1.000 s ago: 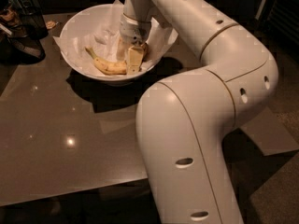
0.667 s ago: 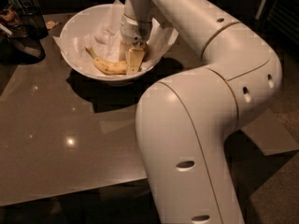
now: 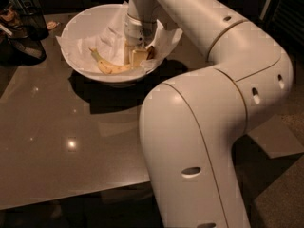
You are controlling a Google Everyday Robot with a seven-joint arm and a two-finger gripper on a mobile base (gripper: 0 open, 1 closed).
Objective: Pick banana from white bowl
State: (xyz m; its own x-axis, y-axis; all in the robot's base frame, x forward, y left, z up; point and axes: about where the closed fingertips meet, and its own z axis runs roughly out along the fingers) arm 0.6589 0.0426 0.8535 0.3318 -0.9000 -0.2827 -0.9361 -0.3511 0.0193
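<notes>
The arm is bent sharply at its large elbow in the foreground and is reached back over the table (image 3: 52,127), its wrist pointed straight down into the white bowl (image 3: 76,23). The gripper (image 3: 134,61) is lowered onto the crinkled paper lining (image 3: 111,32). The banana (image 3: 111,68) is seen lying in the bowl, its near end right at the jaws and its stem pointed away to their left. Whether the jaws are closed on it cannot be told.
</notes>
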